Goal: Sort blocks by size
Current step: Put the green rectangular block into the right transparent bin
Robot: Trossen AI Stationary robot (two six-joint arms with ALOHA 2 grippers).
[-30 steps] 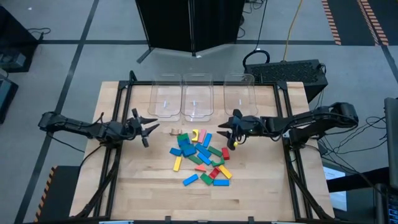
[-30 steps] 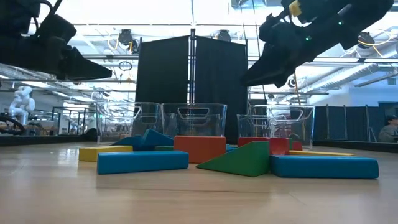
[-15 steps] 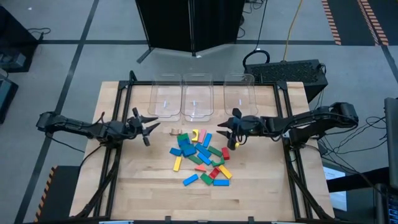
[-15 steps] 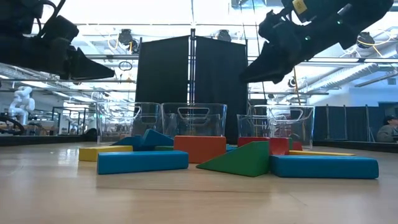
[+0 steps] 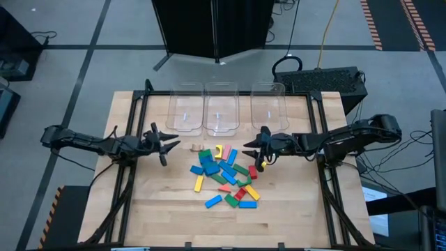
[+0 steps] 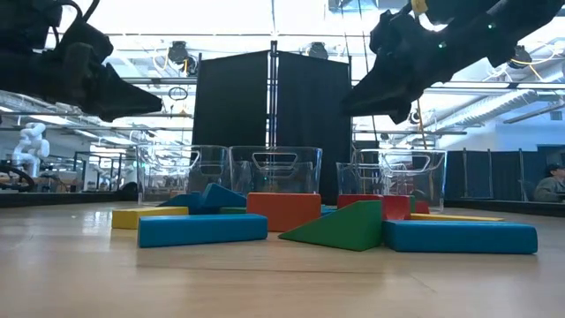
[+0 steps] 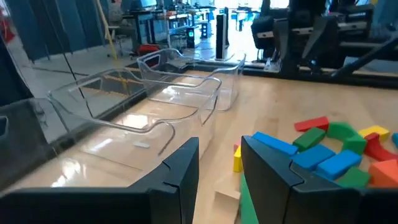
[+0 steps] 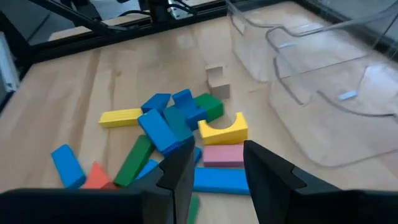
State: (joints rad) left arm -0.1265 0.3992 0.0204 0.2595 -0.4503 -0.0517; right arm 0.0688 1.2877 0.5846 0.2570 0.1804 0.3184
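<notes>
the small toy blocks in blue, green, red, yellow and pink lie in a loose heap on the light wooden counter, near its middle and in front of three clear plastic bins that stand side by side along the far edge. the bins hold none of the blocks. a yellow arched block sits beside a pink rectangular block at the heap's far side, and a plain wooden block lies a little apart, toward the bins.

the left claw hangs above the counter to the left of the heap, its dark fingers narrowly parted with nothing between them. the right claw hangs over the right edge of the heap, just in front of the right-hand bin, its fingers also set at a narrow gap and holding nothing.
</notes>
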